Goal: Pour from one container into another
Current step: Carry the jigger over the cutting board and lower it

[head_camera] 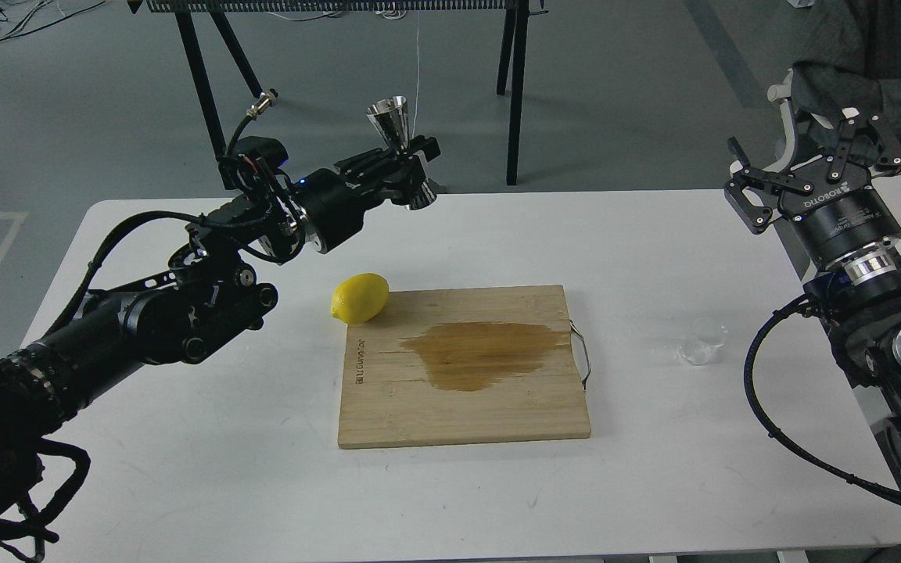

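The steel hourglass jigger (397,137) is held upright in the air above the table's far edge, with my left gripper (407,170) shut on its waist. The small clear cup (702,341) stands on the white table at the right, beyond the board's wire handle. My right gripper (814,160) hangs open high at the far right, well above and behind the cup, with nothing between its fingers.
A yellow lemon (360,298) rests against the far left corner of the wooden cutting board (388,407), which carries a dark wet stain (482,353). The white table (184,438) spans the view. Black trestle legs (208,102) stand on the floor behind.
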`<action>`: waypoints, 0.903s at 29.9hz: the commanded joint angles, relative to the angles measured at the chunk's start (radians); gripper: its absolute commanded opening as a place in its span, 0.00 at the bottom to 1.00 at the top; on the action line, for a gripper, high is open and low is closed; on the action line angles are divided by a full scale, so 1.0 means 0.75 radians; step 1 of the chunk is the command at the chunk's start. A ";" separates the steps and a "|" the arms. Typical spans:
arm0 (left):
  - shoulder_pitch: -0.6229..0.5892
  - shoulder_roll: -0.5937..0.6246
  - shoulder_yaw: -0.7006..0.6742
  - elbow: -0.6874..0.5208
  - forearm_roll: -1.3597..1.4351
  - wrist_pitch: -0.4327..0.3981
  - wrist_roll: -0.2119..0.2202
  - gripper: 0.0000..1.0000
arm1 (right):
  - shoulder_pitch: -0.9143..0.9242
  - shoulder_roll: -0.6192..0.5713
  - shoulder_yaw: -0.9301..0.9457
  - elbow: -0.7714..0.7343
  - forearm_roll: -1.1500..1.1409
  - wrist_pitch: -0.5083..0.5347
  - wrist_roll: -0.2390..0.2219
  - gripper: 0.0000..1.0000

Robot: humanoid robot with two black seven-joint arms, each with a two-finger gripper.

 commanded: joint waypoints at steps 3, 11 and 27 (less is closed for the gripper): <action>0.084 -0.133 0.059 0.012 0.009 0.058 0.000 0.13 | 0.020 0.002 -0.015 -0.014 0.000 0.000 0.000 0.99; 0.186 -0.248 0.063 0.079 0.125 0.154 0.000 0.13 | 0.106 0.000 -0.018 -0.036 0.002 0.000 -0.010 0.99; 0.264 -0.277 0.147 0.329 0.154 0.381 0.000 0.13 | 0.270 -0.010 -0.056 -0.108 0.002 0.000 -0.016 0.99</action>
